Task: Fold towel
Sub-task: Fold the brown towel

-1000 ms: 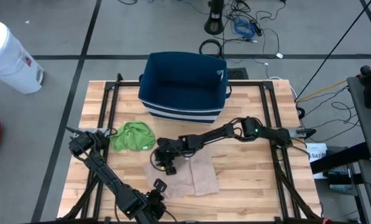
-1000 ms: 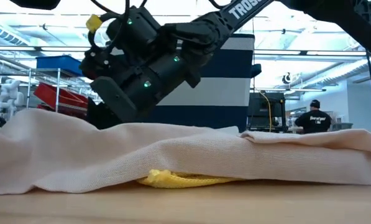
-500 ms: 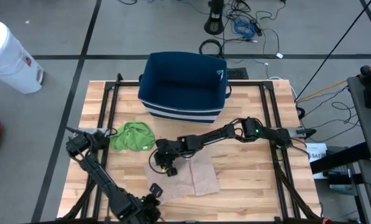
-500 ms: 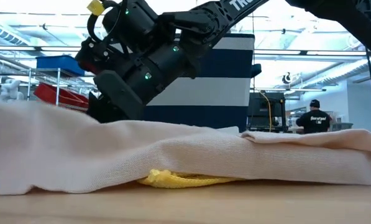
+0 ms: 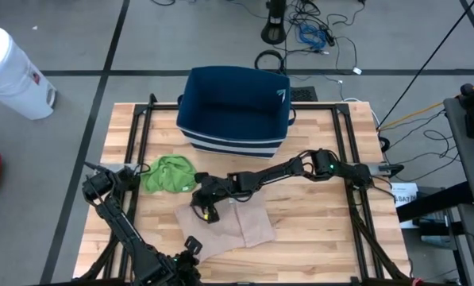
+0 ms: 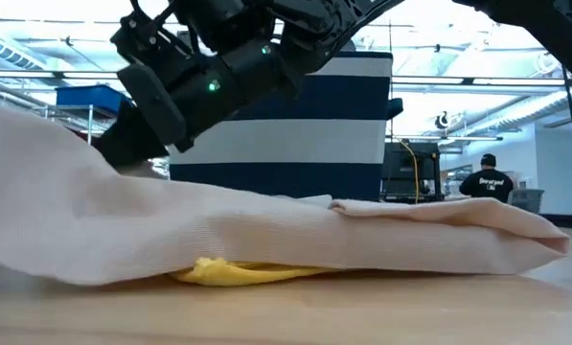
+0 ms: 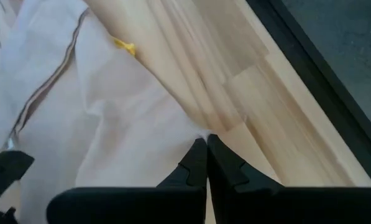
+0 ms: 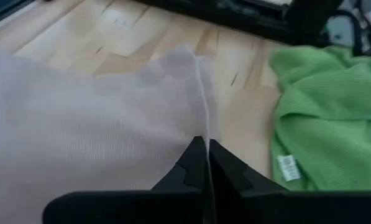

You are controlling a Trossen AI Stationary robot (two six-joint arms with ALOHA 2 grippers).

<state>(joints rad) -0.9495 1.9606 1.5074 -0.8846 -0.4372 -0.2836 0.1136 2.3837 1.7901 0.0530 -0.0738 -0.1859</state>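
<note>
A beige towel (image 5: 235,226) lies in loose layers on the wooden table (image 5: 316,230), with a piece of yellow cloth (image 6: 230,273) showing under its near edge. My right gripper (image 5: 207,208) is shut on the towel's far-left corner. My left gripper (image 5: 190,245) is shut on its near-left corner, close to the table's front edge. In the low view the towel's left side (image 6: 46,192) rises off the table while its right part (image 6: 458,230) rests flat on the wood. My left gripper pinches the towel's near-left corner (image 7: 196,132) between its two shut fingers, coming steeply from above. The cloth spreads away from the fingertips and is raised there. One layer or several, I cannot tell. My right gripper pinches the towel's far-left edge (image 8: 201,127) between its two shut fingers, slanting down from the table's right side. The hem runs straight out from the fingertips. That corner is lifted off the wood, and the rest of the towel trails down to the table.
A crumpled green cloth (image 5: 170,173) lies just left of my right gripper. A navy basket with white stripes (image 5: 235,107) stands at the far middle. Black frame rails (image 5: 349,159) run along the table's sides. Bare wood lies to the towel's right.
My right gripper has risen and drifted toward the table's left edge, drawing the towel's far-left corner up and leftward. My left gripper has moved toward the near-left and up with its corner. The towel's left side has lifted; its right part has stayed on the table.
</note>
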